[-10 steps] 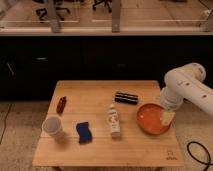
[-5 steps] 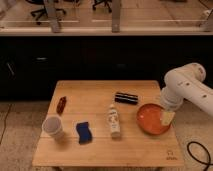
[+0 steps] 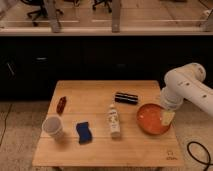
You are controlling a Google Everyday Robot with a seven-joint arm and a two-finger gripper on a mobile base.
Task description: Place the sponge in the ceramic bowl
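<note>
A small dark-blue sponge (image 3: 84,132) lies flat on the wooden table (image 3: 95,100), front left of centre. The ceramic bowl (image 3: 151,119), wide and orange-red inside, sits near the table's right edge. My gripper (image 3: 167,118) hangs at the end of the white arm (image 3: 187,89), over the bowl's right rim and far to the right of the sponge. Nothing shows in it.
A white bottle (image 3: 114,120) lies between sponge and bowl. A black oblong case (image 3: 126,97) is behind the bowl, a pale cup (image 3: 52,127) at front left, a small red-brown object (image 3: 61,104) at left. A cable (image 3: 199,151) runs on the floor at right. Dark cabinets stand behind.
</note>
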